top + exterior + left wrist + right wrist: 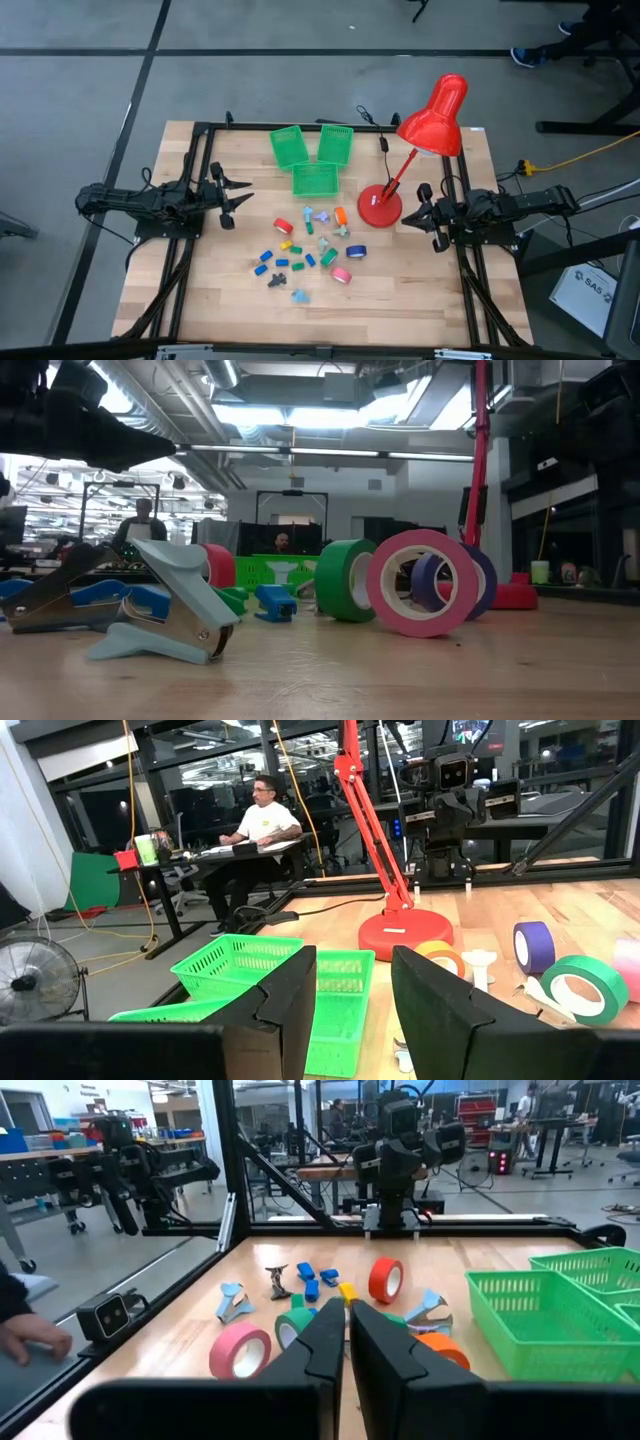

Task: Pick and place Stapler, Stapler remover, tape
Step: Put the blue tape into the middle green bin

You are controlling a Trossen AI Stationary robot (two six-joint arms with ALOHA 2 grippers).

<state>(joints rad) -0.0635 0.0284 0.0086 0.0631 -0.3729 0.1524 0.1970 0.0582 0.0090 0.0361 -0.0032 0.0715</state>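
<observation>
1. The left gripper (pixel 232 196) waits at the left edge of the table, with its fingers (pixel 283 1010) apart and nothing between them.
2. The right gripper (pixel 424 212) waits at the right side, just beside the base of the red lamp (pixel 380 207). Its fingers (pixel 325 1342) are nearly closed, with only a thin gap, and they hold nothing.
3. The task's things lie between the arms in the middle of the table: the tape rolls, such as the pink roll (pixel 342 274) and the red roll (pixel 284 226), the small blue staplers (pixel 263 268) and the pale staple removers (pixel 301 295).
4. Three green baskets (pixel 288 148) stand at the far side, and they seem empty.
5. It seems that no picking is begun yet. The next move probably asks one arm to open wide, reach over one piece and go down on it.
</observation>
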